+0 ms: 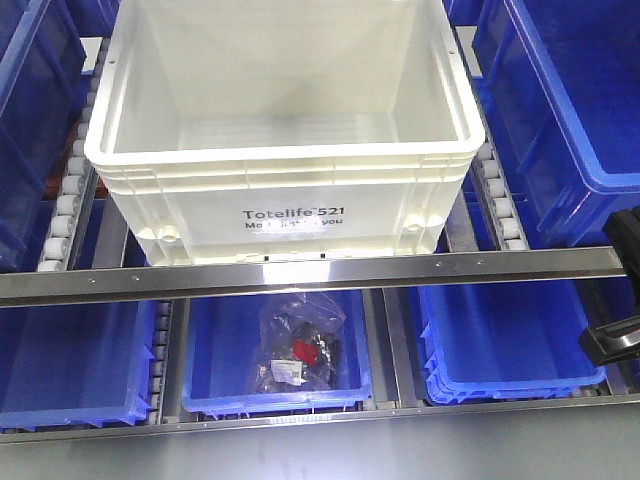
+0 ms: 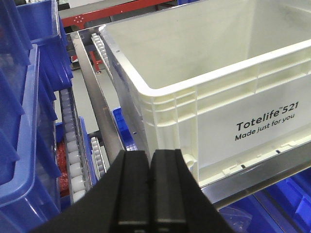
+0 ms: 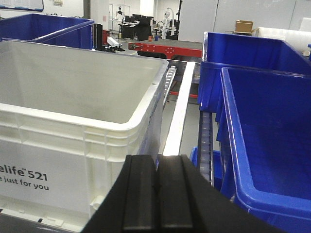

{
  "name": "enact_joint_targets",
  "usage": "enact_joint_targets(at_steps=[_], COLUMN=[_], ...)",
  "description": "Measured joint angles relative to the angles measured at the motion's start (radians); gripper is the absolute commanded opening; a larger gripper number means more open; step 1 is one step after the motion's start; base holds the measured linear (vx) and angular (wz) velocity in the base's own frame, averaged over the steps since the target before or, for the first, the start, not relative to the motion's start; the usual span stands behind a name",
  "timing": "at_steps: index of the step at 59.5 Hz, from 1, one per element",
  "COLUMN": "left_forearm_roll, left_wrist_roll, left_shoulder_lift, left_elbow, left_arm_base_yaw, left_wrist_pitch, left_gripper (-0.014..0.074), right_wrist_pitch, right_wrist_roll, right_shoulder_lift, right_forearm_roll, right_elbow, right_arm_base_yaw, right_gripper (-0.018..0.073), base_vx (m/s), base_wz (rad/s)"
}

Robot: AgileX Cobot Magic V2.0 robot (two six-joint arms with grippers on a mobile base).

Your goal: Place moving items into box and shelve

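The box point(image 1: 280, 158), a large white ribbed tote printed "Totelife 521", sits on the shelf's roller tracks behind a metal rail. What I can see of its inside is bare white; the moving items are out of view. My left gripper point(image 2: 149, 154) is shut with nothing in it, just in front of the box's point(image 2: 218, 73) near left corner. Empty as well, my right gripper point(image 3: 156, 158) is shut at the near right corner of the box point(image 3: 73, 116). A black part of the right arm point(image 1: 622, 290) shows at the right edge of the front view.
Blue bins flank the box on both sides point(image 1: 570, 100) point(image 1: 30, 110) and fill the level below. The middle lower bin holds a clear bag of dark parts point(image 1: 298, 350). A steel rail point(image 1: 300, 268) crosses the front, and white rollers point(image 1: 65, 210) run beside the box.
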Motion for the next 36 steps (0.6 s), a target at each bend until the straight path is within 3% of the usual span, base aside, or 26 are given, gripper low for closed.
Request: enact_joint_targets(at_steps=[8,19,36], left_forearm_roll=[-0.005,-0.063,-0.094], left_wrist_roll=[0.002,0.002,0.010], left_shoulder_lift=[-0.052,-0.238,-0.338], left_elbow=[0.051,0.300,0.326], left_arm_base_yaw=[0.000,0.000,0.000], left_wrist_pitch=[-0.018,-0.136,-0.060], left_gripper=[-0.0022,-0.0022,-0.0022], right_wrist_pitch=[0.000,0.001,0.007], right_wrist_roll=[0.000,0.000,0.000], right_shoulder_lift=[0.000,0.000,0.008], right_forearm_roll=[0.001,0.001,0.001], right_elbow=[0.000,0.000,0.001], right_arm_base_yaw=[0.000,0.000,0.000], right_gripper=[-0.0015,-0.0015,-0.0015], base_vx=[0.00,0.00,0.00], base_wz=[0.00,0.00,0.00])
